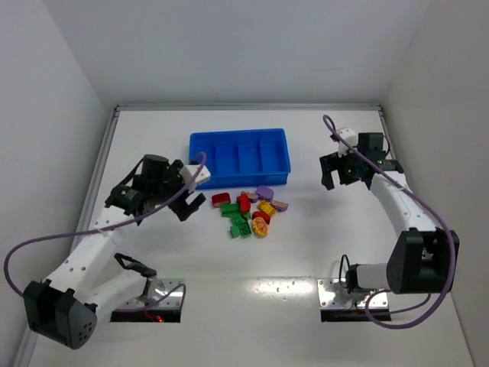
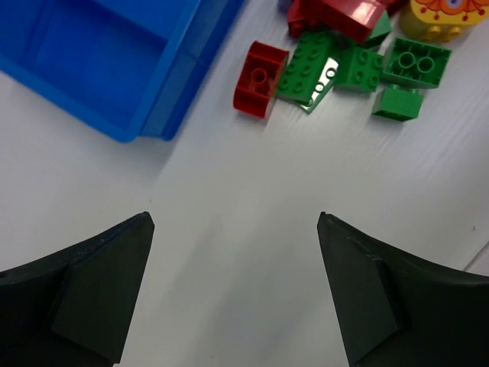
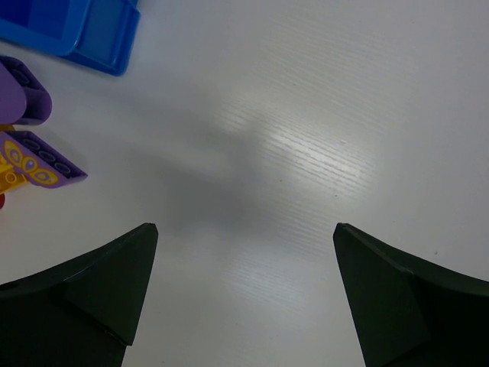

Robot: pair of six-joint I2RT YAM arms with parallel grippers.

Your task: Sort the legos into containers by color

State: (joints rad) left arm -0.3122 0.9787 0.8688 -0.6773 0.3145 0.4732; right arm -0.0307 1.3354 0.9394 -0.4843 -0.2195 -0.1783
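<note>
The legos lie in a loose heap point(image 1: 248, 210) on the white table just in front of the blue tray point(image 1: 244, 180), whose four containers look empty. In the left wrist view a red brick point(image 2: 260, 79), several green bricks point(image 2: 321, 69) and a yellow piece point(image 2: 443, 15) sit ahead of my left gripper point(image 2: 235, 218). That gripper is open over bare table, left of the heap point(image 1: 191, 206). My right gripper point(image 1: 342, 182) hovers open to the right of the tray, nothing between its fingers point(image 3: 244, 227). Purple bricks point(image 3: 23, 92) show at its left edge.
White walls close in the table on the left, back and right. The tray's near corner point(image 2: 176, 99) lies ahead-left of the left gripper. The tray's right corner point(image 3: 99, 38) shows at the top left of the right wrist view.
</note>
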